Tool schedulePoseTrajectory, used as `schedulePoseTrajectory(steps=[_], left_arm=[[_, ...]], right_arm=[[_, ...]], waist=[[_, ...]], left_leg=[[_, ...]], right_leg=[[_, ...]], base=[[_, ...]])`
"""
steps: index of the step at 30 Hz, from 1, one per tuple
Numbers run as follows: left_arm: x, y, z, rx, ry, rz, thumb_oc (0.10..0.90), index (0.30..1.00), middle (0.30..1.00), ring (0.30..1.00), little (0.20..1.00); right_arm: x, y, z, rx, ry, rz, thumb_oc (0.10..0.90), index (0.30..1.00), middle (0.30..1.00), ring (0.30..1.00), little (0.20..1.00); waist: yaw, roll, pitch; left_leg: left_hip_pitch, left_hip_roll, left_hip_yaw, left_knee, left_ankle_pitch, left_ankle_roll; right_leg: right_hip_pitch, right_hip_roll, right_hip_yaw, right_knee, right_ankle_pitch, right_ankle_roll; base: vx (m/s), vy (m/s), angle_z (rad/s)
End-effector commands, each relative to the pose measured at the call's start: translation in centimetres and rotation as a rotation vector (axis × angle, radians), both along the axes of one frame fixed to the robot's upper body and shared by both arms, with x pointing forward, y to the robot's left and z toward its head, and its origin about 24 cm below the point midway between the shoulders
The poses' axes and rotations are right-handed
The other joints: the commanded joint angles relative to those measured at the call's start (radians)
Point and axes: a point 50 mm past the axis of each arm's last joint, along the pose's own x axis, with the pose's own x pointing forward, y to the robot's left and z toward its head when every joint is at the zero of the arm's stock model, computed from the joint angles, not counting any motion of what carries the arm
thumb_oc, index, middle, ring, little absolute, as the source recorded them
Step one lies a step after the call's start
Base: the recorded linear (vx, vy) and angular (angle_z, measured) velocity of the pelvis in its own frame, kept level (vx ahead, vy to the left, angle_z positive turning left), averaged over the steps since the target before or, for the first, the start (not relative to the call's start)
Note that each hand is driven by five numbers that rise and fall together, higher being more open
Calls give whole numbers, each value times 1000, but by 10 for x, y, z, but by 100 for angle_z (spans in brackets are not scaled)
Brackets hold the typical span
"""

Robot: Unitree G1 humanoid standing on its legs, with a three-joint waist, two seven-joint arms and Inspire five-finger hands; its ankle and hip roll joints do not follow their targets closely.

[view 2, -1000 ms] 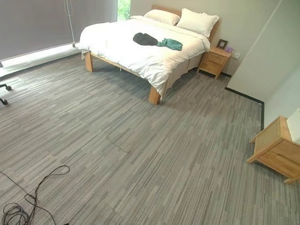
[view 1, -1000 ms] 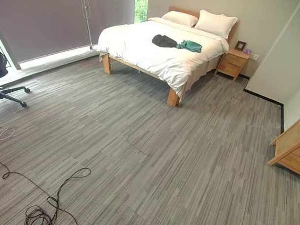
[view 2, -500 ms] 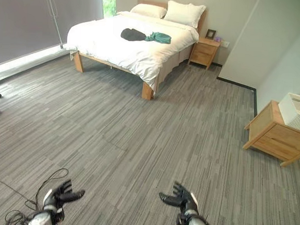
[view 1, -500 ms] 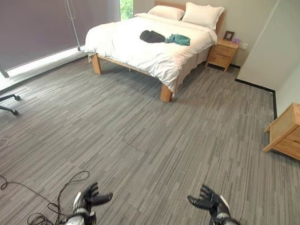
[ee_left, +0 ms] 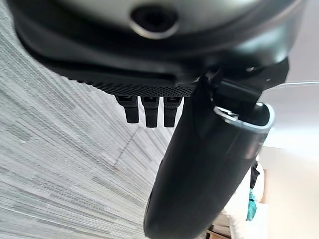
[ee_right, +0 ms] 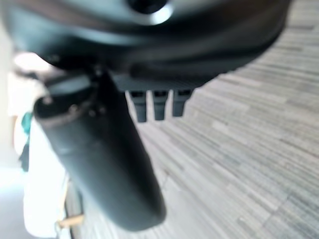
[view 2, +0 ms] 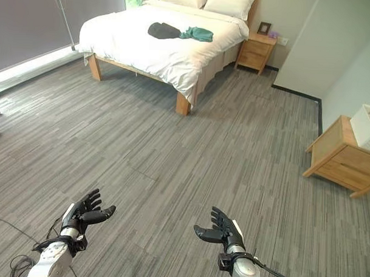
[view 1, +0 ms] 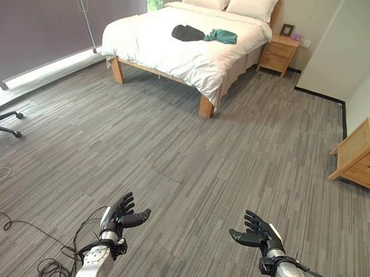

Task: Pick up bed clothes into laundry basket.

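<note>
left eye view: a wooden-framed bed with a white duvet (view 1: 176,47) occupies the upper centre of the frame, on a grey striped carpet floor (view 1: 190,157). on the duvet, toward the far side, lie a dark charcoal garment (view 1: 187,33) and a teal green garment (view 1: 222,36), touching each other, the teal one to the right. two white pillows (view 1: 238,3) sit at the top edge. a small wooden nightstand (view 1: 278,53) stands just right of the bed, carrying a dark picture frame (view 1: 287,30). a low wooden side table (view 1: 359,155) shows at the right edge. the legs of a black office chair (view 1: 6,121) enter at the left edge. the left hand (view 1: 118,218) is at the lower left, fingers straight and spread, holding nothing, over the carpet. the right hand (view 1: 257,233) is at the lower right, likewise spread and empty. both hands are well apart from the bed.

right eye view: the same scene; on the wooden side table at the right edge stands a white plastic laundry basket (view 2: 369,127), cut off by the frame, well apart from the garments on the bed.

left wrist view: the left hand's fingers (ee_left: 145,108) extend straight, thumb out, grasping nothing; carpet lies beyond, with a sliver of teal cloth at the lower right.

right wrist view: the right hand's fingers (ee_right: 158,104) are straight, thumb free, empty; carpet beyond, bed at the left edge.
</note>
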Motion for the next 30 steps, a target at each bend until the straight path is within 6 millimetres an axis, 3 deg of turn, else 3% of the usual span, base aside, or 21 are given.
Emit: schedulePoseTrajectory(steps=[1, 6, 8, 10, 11, 13, 14, 15, 17, 19, 21, 23, 24, 25, 26, 28, 29, 30], left_arm=[[28, 24, 44, 116, -227, 49, 800, 900, 900, 900, 900], [31, 34, 53, 156, -254, 67, 800, 900, 900, 900, 900], [35, 38, 62, 201, -274, 59, 800, 900, 900, 900, 900], [36, 41, 68, 219, -290, 62, 800, 900, 900, 900, 900], [36, 42, 70, 211, -302, 78, 800, 900, 900, 900, 900], [35, 40, 69, 192, -303, 90, 800, 900, 900, 900, 900], [35, 40, 69, 191, -304, 88, 800, 900, 900, 900, 900], [37, 39, 70, 190, -311, 82, 800, 900, 900, 900, 900], [40, 37, 72, 178, -322, 70, 800, 900, 900, 900, 900], [45, 34, 74, 173, -332, 55, 800, 900, 900, 900, 900], [49, 34, 77, 188, -337, 33, 800, 900, 900, 900, 900], [49, 31, 75, 192, -325, 18, 800, 900, 900, 900, 900], [49, 30, 75, 183, -328, 16, 800, 900, 900, 900, 900], [48, 28, 72, 188, -313, 9, 800, 900, 900, 900, 900], [47, 26, 71, 140, -310, 15, 800, 900, 900, 900, 900], [46, 26, 71, 124, -316, 29, 800, 900, 900, 900, 900], [46, 26, 71, 124, -316, 29, 800, 900, 900, 900, 900], [49, 26, 74, 147, -320, 7, 800, 900, 900, 900, 900]], right_arm=[[36, -14, 50, -69, -264, 14, 800, 900, 900, 900, 900], [44, -13, 57, -72, -297, 13, 800, 900, 900, 900, 900], [46, -11, 58, -52, -306, 13, 800, 900, 900, 900, 900], [47, -5, 59, -43, -311, 32, 800, 900, 900, 900, 900], [49, -2, 59, -37, -313, 43, 800, 900, 900, 900, 900], [48, 2, 55, -31, -295, 52, 800, 900, 900, 900, 900], [47, 2, 54, -28, -287, 54, 800, 900, 900, 900, 900], [45, 2, 51, -15, -278, 47, 800, 900, 900, 900, 900], [41, -1, 49, -8, -268, 27, 800, 900, 900, 900, 900], [39, -2, 47, -10, -259, 13, 800, 900, 900, 900, 900], [38, -2, 47, -6, -257, 10, 800, 900, 900, 900, 900], [36, -3, 47, -10, -252, 26, 800, 900, 900, 900, 900], [34, -3, 45, -9, -244, 28, 800, 900, 900, 900, 900], [32, -4, 43, -9, -233, 29, 800, 900, 900, 900, 900], [38, -3, 48, -2, -247, 33, 800, 900, 900, 900, 900], [45, 3, 56, 27, -297, 49, 800, 900, 900, 900, 900], [45, 3, 57, 27, -297, 48, 800, 900, 900, 900, 900], [54, 4, 66, 7, -332, 79, 800, 900, 900, 900, 900]], waist=[[26, -15, -9], [31, -18, 8], [20, -7, 38], [12, 3, 67], [7, 16, 82], [-3, 29, 93], [-17, 24, 90], [-43, 21, 86], [-70, 18, 82], [-98, 19, 71], [-118, 20, 61], [-134, 23, 32], [-136, 29, 20], [-142, 35, 9], [-119, 7, 15], [-74, -48, 40], [-74, -44, 40], [-35, -74, 65]], left_leg=[[0, -26, -50, 28, -52, 2], [-35, -34, -36, 70, -78, 18], [-46, -40, -28, 87, -101, 48], [-34, -36, -14, 85, -115, 61], [-6, -26, 3, 77, -122, 64], [49, -9, 20, 68, -130, 61], [80, -9, 20, 60, -136, 52], [141, -4, 6, 46, -144, 34], [192, 10, -24, 27, -161, 11], [260, 40, -38, 1, -184, -31], [307, 78, -46, 1, -188, -66], [334, 124, -59, 63, -138, -107], [318, 156, -55, 127, -65, -134], [283, 183, -59, 217, 64, -161], [131, 227, -38, 553, 308, -203], [-28, 210, -61, 837, 322, -141], [-35, 215, -65, 848, 316, -141], [-149, 170, -52, 895, 233, -104]], right_leg=[[-58, 5, 17, 48, 20, 52], [-99, -7, 29, 107, 7, 58], [-233, -12, 47, 361, 29, 78], [-339, -21, 37, 540, 131, 106], [-393, -38, 7, 632, 160, 117], [-468, -77, -77, 692, 181, 123], [-488, -79, -103, 644, 163, 117], [-501, -49, -127, 540, 142, 106], [-507, -36, -156, 374, 150, 97], [-533, -49, -209, 192, 203, 118], [-546, -74, -238, 116, 252, 138], [-530, -63, -252, 114, 264, 125], [-511, -48, -254, 106, 262, 109], [-499, -24, -241, 135, 238, 76], [-402, 28, -243, 150, 169, 5], [-304, 68, -219, 118, 110, -63], [-306, 72, -222, 120, 109, -64], [-245, 81, -186, 95, 87, -75]], base=[[21, 77, -18], [0, 69, -28], [13, 200, -27], [94, 201, -48], [203, 198, -38], [355, 137, -39], [579, 11, -30], [551, -43, -8], [599, -96, 30], [664, -155, 47], [669, -167, 44], [741, -209, 33], [675, -242, 28], [860, -473, 29], [857, -562, 51], [690, -513, 45], [517, -336, -44], [610, -163, -105]])
